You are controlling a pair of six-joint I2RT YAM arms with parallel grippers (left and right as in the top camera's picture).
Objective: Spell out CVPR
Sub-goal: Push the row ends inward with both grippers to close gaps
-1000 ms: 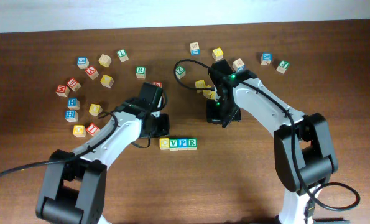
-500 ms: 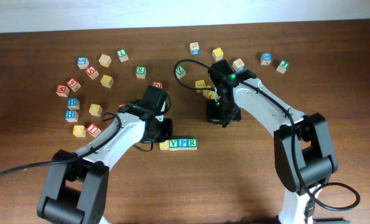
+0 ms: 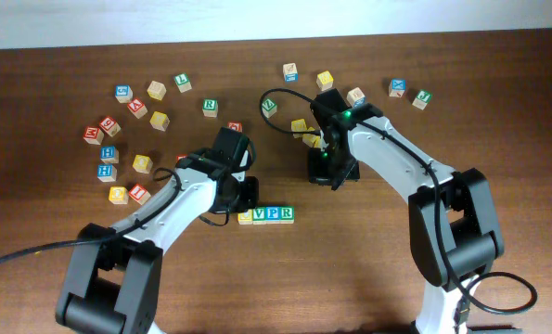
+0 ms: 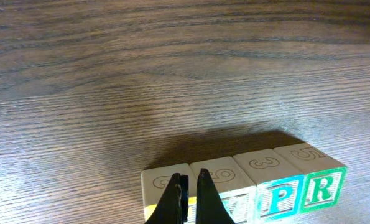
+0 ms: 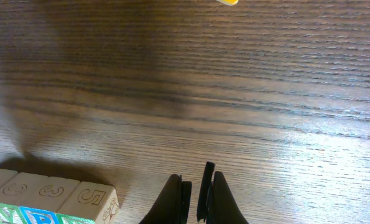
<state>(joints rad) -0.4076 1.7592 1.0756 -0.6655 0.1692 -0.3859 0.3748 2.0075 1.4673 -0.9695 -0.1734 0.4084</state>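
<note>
Four cubes stand in a touching row in the overhead view: the yellow-faced cube (image 3: 246, 215), green V (image 3: 261, 214), blue P (image 3: 274, 213) and green R (image 3: 287, 213). The left wrist view shows the same row: yellow cube (image 4: 163, 186), V (image 4: 228, 180), P (image 4: 278, 193), R (image 4: 321, 186). My left gripper (image 3: 243, 202) (image 4: 191, 180) is shut and empty, its tips just above the seam between the yellow cube and the V. My right gripper (image 3: 331, 174) (image 5: 194, 183) is shut and empty over bare wood, right of the R cube (image 5: 91, 199).
Several loose letter cubes lie at the left, among them a red-lettered one (image 3: 138, 192) and a blue H (image 3: 107, 172). Another green R cube (image 3: 210, 106) and yellow cubes (image 3: 301, 126) lie at the back. More cubes (image 3: 398, 88) sit at the back right.
My left gripper has moved right and forward to the left end of the row. The right arm and the four cubes have not moved.
</note>
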